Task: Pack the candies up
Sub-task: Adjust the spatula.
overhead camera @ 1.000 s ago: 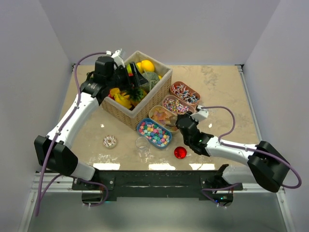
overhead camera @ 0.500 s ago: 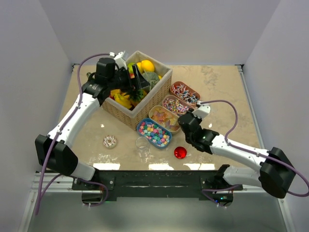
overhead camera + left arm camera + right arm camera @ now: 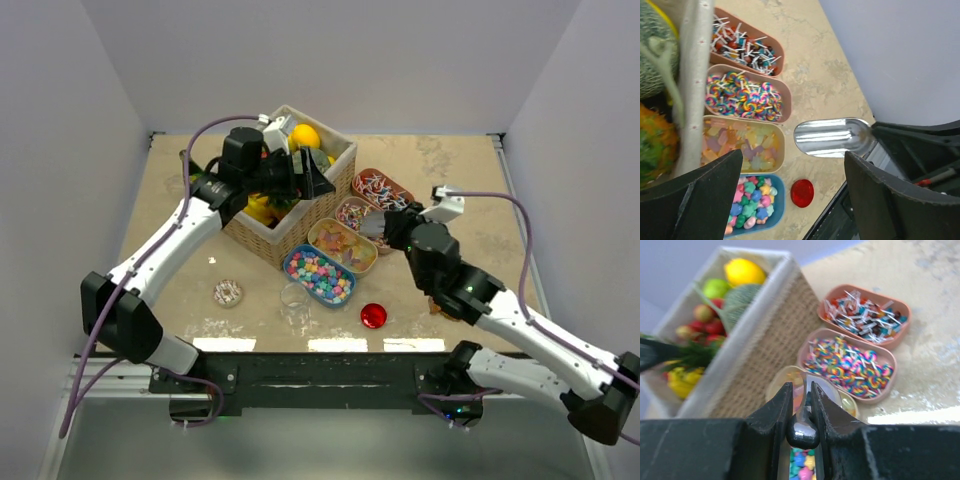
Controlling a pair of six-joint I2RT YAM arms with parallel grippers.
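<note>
The candies lie in four small trays on the table: pastel pieces in a blue tray (image 3: 319,275), orange-yellow gummies (image 3: 342,245), rainbow swirls (image 3: 362,215) and lollipops on white sticks. My right gripper (image 3: 392,228) is shut on the handle of a shiny metal scoop (image 3: 832,136). The scoop hangs above the table just right of the gummy tray (image 3: 740,145), and its bowl looks empty. In the right wrist view the jaws (image 3: 802,392) pinch the scoop's handle (image 3: 802,432). My left gripper (image 3: 305,172) stands open over the basket's right rim, holding nothing.
A wicker basket (image 3: 300,222) of toy fruit stands at the back left, against the trays. A sprinkled doughnut (image 3: 228,293), a clear cup (image 3: 295,298) and a red round disc (image 3: 373,316) lie near the front edge.
My right arm has risen, lifting the scoop almost straight up from beside the trays. My left gripper has swung right across the basket, still open.
</note>
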